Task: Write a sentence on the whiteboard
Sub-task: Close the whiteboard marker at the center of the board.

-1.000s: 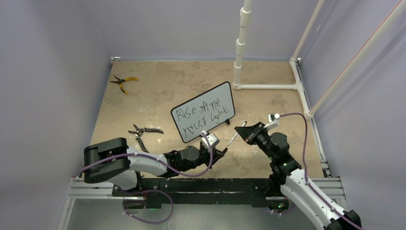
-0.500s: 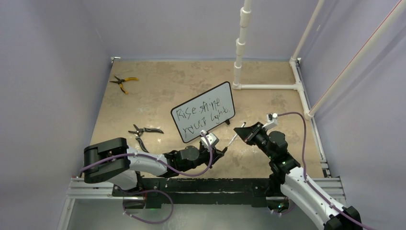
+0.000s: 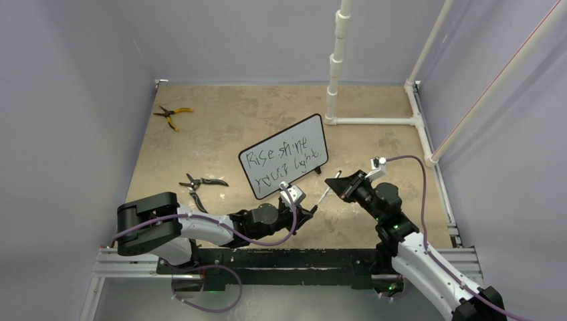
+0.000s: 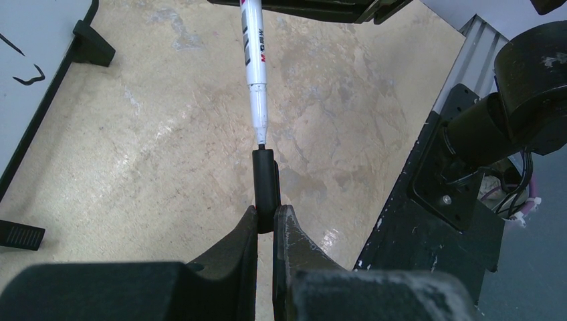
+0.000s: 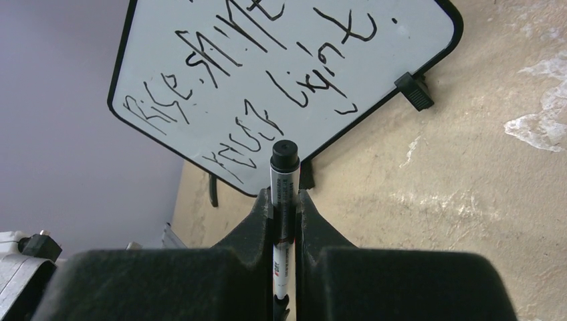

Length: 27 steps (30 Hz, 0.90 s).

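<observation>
The whiteboard (image 3: 284, 155) stands on the tan table (image 3: 200, 144), near the middle. It is turned at a slant, with its right end farther back. Its words (image 3: 281, 159) are in black, in two slanted lines. They look like "Rise shine" on top and "your light" below.

Just in front of the whiteboard's lower right corner, the two grippers meet. The right gripper (image 5: 284, 200) is squeezed tight on a marker (image 5: 283, 175). The marker is white with a black back end, and that end points up toward the whiteboard in the right wrist view. The whiteboard fills the top of that view, with one small black foot (image 5: 414, 91) at its right edge.

The left gripper (image 4: 266, 217) is clenched on a black cap (image 4: 265, 184). The cap sticks out past the fingers (image 4: 237, 234). The marker's thin tip comes down right at the open mouth of the cap. I cannot tell if the tip is inside.

To the left of the whiteboard, a pair of black pliers (image 3: 200, 186) lies on the table. Farther back and left of the whiteboard lies a pair of yellow pliers (image 3: 172, 115). Behind the whiteboard to the right stands a white pipe frame (image 3: 337, 60).
</observation>
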Motion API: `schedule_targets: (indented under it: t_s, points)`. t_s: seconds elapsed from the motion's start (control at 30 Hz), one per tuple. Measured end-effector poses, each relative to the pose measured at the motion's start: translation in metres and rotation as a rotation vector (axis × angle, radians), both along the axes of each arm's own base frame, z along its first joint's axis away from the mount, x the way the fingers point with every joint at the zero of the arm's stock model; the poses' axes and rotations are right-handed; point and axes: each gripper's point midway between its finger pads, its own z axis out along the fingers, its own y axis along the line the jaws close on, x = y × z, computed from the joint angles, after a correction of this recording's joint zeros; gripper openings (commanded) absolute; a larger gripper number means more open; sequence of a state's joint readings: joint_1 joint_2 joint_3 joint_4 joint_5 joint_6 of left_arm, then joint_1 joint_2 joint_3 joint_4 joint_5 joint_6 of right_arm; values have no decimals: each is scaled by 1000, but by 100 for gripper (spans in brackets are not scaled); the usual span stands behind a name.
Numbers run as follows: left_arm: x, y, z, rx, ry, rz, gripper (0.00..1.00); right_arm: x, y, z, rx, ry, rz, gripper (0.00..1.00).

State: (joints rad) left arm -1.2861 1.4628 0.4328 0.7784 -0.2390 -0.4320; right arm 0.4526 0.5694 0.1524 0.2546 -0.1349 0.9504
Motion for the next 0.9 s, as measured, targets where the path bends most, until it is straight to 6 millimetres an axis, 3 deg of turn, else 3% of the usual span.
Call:
schedule_targets:
  t_s: [0.47, 0.9]
  points:
    - [4, 1, 1, -4, -4, 23, 0, -3, 12, -8, -4, 23, 76, 0]
    - [17, -2, 16, -25, -48, 69, 0, -3, 20, 3, 32, -12, 114, 0]
